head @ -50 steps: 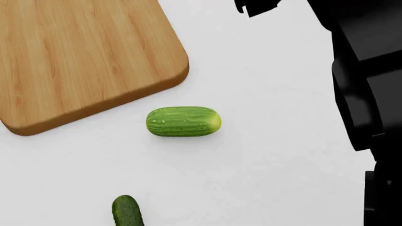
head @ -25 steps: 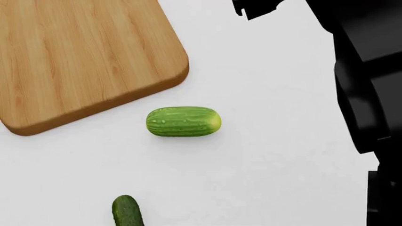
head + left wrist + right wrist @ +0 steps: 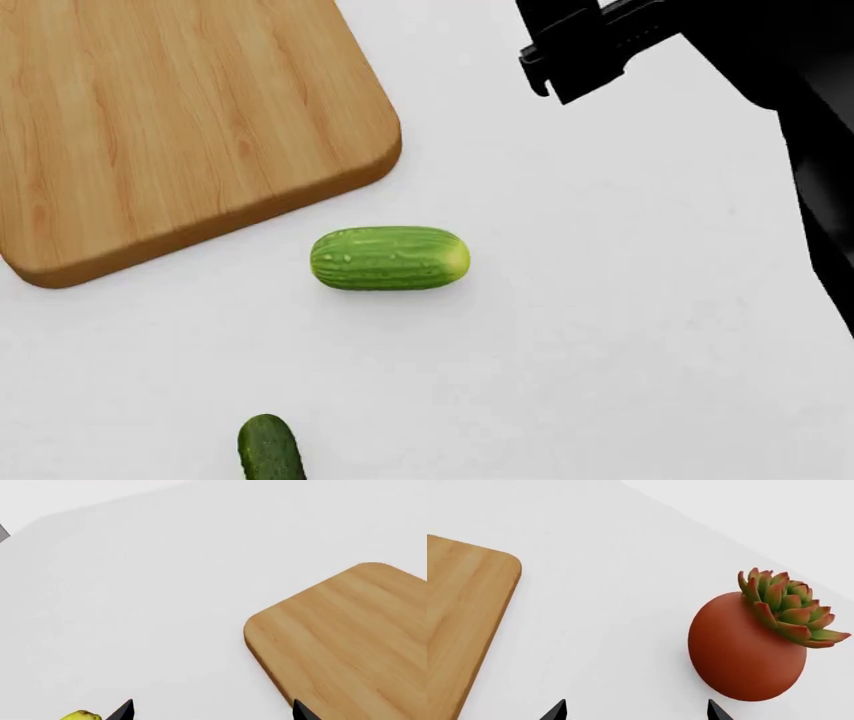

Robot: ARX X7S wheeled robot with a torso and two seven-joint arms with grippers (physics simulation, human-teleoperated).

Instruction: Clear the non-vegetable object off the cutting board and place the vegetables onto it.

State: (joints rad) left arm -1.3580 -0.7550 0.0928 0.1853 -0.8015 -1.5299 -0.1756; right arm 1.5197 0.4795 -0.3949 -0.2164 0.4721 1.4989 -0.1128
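The wooden cutting board [image 3: 174,120] lies bare at the head view's upper left; it also shows in the left wrist view [image 3: 347,640] and the right wrist view [image 3: 460,620]. The plump light-green cucumber [image 3: 390,258] lies on the white table just off the board's near corner. The end of the dark green cucumber [image 3: 270,448] shows at the bottom edge. A sliver of the yellow-green pear [image 3: 81,715] lies on the table beside my left gripper [image 3: 212,711], which is open and empty. My right gripper [image 3: 636,711] is open and empty over bare table; its black arm [image 3: 747,60] fills the upper right.
A round red-brown pot with a green-red succulent [image 3: 754,645] stands on the white table close to my right gripper's fingertip [image 3: 716,711]. The table's far edge shows in both wrist views.
The right forearm has shifted to the right in the head view, uncovering more table at the right, while its gripper end has come further down into view. The cucumbers and board have not moved.
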